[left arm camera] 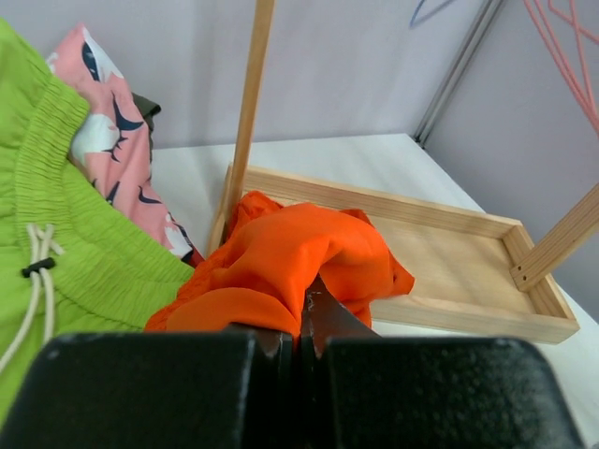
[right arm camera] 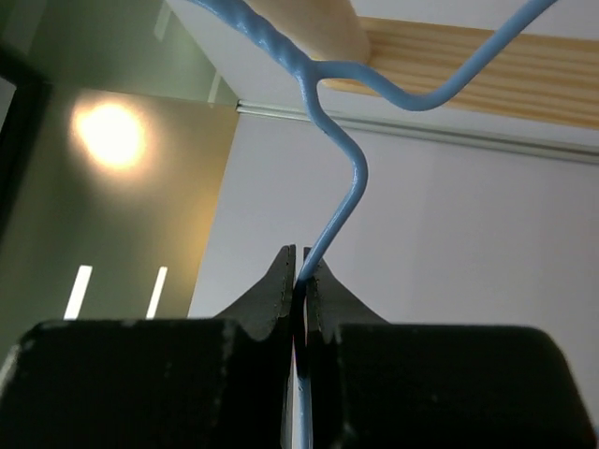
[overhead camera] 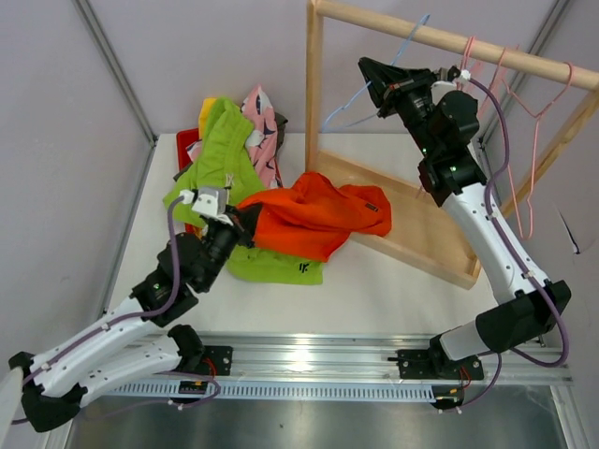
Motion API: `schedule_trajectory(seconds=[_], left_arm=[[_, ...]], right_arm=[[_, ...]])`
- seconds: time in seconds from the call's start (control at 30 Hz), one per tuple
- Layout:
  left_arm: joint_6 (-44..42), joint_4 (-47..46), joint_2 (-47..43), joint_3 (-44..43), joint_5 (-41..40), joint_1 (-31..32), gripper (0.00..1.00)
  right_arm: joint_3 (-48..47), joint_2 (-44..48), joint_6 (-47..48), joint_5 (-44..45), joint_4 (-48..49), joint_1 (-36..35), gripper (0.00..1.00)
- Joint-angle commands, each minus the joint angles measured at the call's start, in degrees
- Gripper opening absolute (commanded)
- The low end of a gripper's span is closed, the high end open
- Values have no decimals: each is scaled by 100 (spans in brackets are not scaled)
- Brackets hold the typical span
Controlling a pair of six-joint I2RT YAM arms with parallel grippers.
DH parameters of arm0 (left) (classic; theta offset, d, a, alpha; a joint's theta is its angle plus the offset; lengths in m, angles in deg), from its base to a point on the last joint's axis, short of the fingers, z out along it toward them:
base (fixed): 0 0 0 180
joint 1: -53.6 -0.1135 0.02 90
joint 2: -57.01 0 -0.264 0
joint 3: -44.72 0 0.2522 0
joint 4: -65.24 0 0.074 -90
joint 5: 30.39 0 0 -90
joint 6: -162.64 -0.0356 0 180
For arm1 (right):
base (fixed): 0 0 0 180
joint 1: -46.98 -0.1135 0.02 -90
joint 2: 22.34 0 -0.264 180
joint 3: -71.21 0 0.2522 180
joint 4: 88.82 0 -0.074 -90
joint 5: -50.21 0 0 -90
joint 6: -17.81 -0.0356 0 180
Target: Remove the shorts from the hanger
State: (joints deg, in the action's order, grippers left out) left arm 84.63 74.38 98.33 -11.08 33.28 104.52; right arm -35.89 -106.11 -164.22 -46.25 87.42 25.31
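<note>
The orange shorts (overhead camera: 318,217) hang crumpled in the air above the table, in front of the wooden rack's base, off any hanger. My left gripper (overhead camera: 247,224) is shut on their left edge; in the left wrist view the orange fabric (left arm camera: 299,248) is pinched between the jaws of the gripper (left arm camera: 307,301). Lime green shorts (overhead camera: 217,150) with a drawstring (left arm camera: 37,267), pink patterned shorts (overhead camera: 263,126) and yellow shorts (overhead camera: 208,108) lie piled at the back left. My right gripper (overhead camera: 372,71) is raised and shut on the wire of an empty blue hanger (right arm camera: 339,208), which hooks over the wooden rail (overhead camera: 449,39).
The wooden rack has an upright post (overhead camera: 314,89) and a shallow base tray (overhead camera: 426,238) right of the shorts. Several empty pink hangers (overhead camera: 535,112) hang on the rail at the right. A red tray (overhead camera: 186,140) lies under the pile. Grey walls enclose the table.
</note>
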Motion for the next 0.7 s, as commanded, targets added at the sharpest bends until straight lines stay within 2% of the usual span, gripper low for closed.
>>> schedule_trajectory(seconds=[0.0,0.17,0.27,0.33,0.37,0.4,0.43,0.5,0.6,0.67], left_arm=[[-126,522,-291,-671,-162,-20,0],[-600,1234,-265,-1754,-513,-20,0],[-899,1297,-195,-2192,-619,-20,0],[-1057,1306,-133,-2404,-698,-29,0],[-1180,1297,-46,-2544,-742,-29,0],[-1347,1341,7,-2711,-855,-29,0],[-1505,1367,68,-2817,-909,-29,0],[-1655,1394,244,-3124,-970,-29,0],[-1884,1508,499,-3589,-1111,-38,0],[-2060,1675,770,-3993,-1243,-55,0]], right_arm=[[323,70,71,180,177,-4,0],[729,404,325,320,55,-241,0],[852,703,606,531,-260,-346,0],[835,879,966,602,-498,-434,21],[818,941,1098,637,-690,-461,39],[791,993,1352,741,-849,-504,67],[748,1090,1485,951,-1268,-531,76],[659,1195,1818,1163,-1596,-601,92],[703,1415,2048,1445,-2001,-645,99],[721,1503,2215,1437,-2177,-654,99]])
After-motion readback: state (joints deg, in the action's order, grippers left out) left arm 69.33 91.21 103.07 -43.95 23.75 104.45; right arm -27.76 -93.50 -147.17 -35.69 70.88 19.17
